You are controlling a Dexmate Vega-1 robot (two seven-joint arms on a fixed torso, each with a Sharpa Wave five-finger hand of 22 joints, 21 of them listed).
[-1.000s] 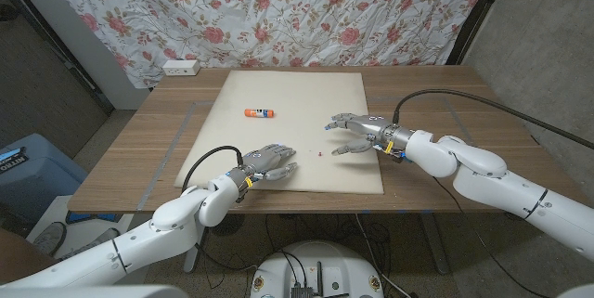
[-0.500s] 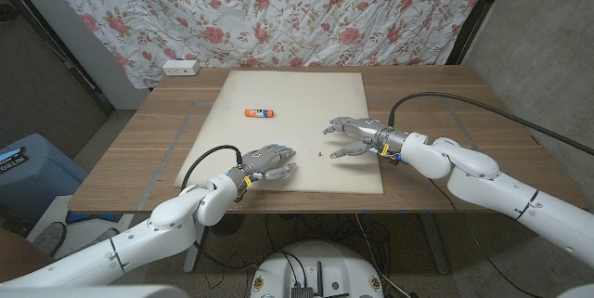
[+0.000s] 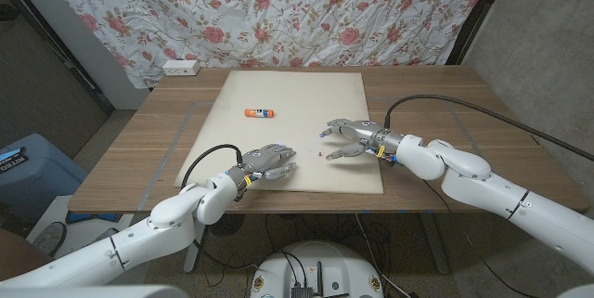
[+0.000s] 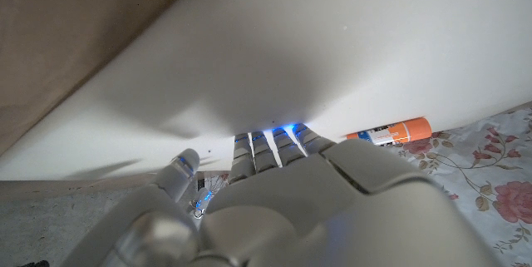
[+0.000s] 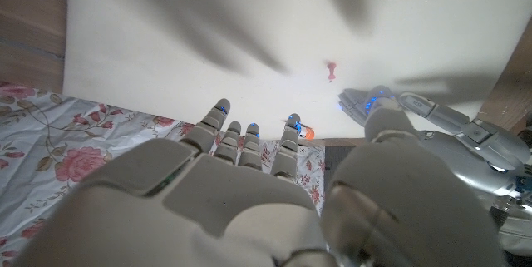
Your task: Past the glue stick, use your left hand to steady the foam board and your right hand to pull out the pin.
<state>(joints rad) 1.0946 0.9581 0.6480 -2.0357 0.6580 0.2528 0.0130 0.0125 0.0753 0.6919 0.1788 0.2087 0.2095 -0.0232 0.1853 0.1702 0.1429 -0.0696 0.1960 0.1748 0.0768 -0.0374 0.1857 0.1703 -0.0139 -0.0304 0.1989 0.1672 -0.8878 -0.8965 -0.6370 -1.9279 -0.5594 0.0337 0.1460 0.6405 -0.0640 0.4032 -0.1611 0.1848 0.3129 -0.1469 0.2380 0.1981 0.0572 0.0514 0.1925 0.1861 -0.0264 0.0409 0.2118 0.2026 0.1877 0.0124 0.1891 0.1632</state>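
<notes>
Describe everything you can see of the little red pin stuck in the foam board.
The small red push pin is a tiny pinkish-red thing with a rounded head and a narrower neck, seen more clearly in the right wrist view. It sits in the near part of the pale cream foam board, between the two hands. The left hand rests on the board beside it; the right hand hovers close with fingers spread. Neither touches it. Its material is too small to tell.

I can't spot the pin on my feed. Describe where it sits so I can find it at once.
Start at the pale foam board on the wooden table. Near its front edge, between the left hand and right hand, sits the pin: a tiny red dot, far smaller than the orange glue stick farther back.
</notes>
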